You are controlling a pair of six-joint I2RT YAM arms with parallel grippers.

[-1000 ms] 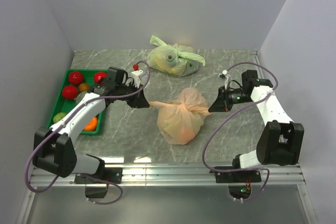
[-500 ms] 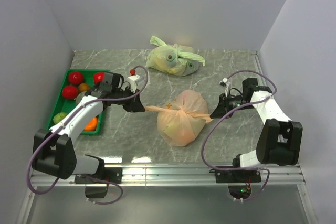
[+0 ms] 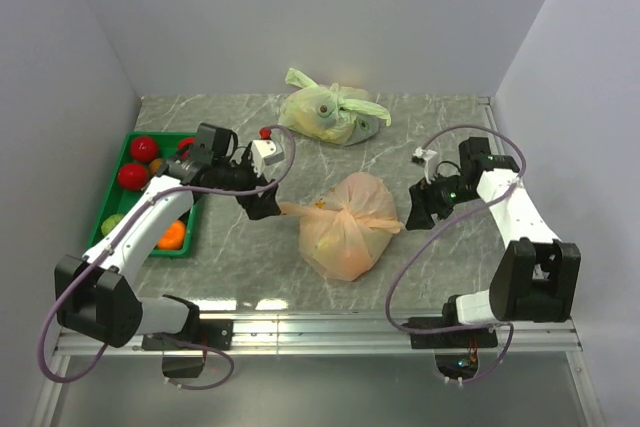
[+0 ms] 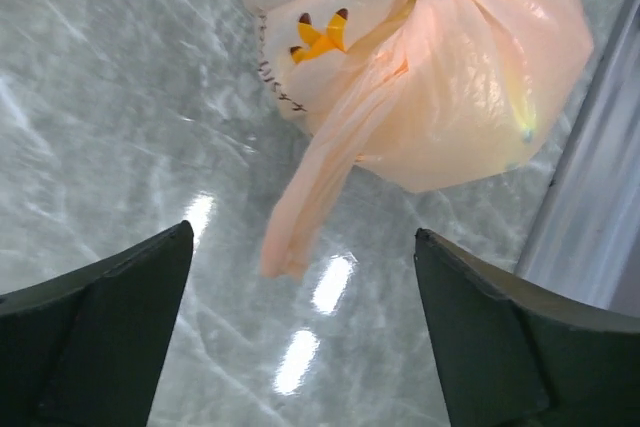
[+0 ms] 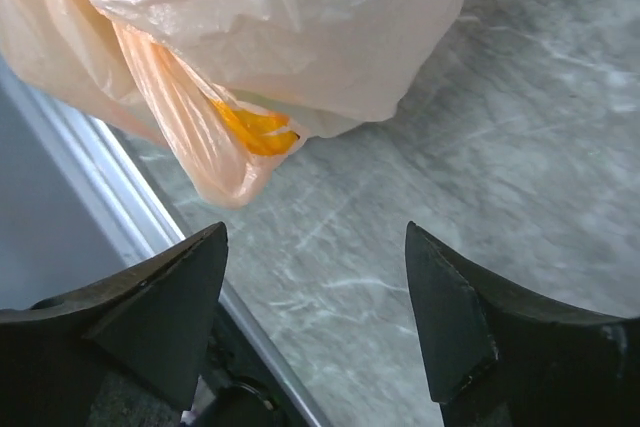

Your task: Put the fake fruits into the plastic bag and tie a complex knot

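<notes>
There are two arms and two bags. The peach bag (image 3: pixel 345 232) sits in the middle of the grey table (image 3: pixel 250 277), between the two arms. The green bag (image 3: pixel 330 112) lies at the back and is tied shut.

There is one green tray (image 3: pixel 172 251) on the left. In it I count three red fruits (image 3: pixel 143 147), two orange ones and one green one. An arm hides part of the tray, so there may be more.

The peach bag is thin, round and puffed up. What is inside shows only as dim shapes. Its top is bunched into one knot (image 3: pixel 347 212), and two thin tails stick out, one to each side.

The bag has small yellow banana pictures. The left wrist view shows two and the right wrist view shows one. There is a line of tiny writing beside them, too small to read.

The left gripper (image 4: pixel 302 237) has its fingers spread wide, with nothing held. The left tail (image 4: pixel 320 177) hangs loose in front of it. The right gripper (image 5: pixel 316 232) is spread wide too and holds nothing. The right tail (image 5: pixel 190 117) hangs free near it.
</notes>
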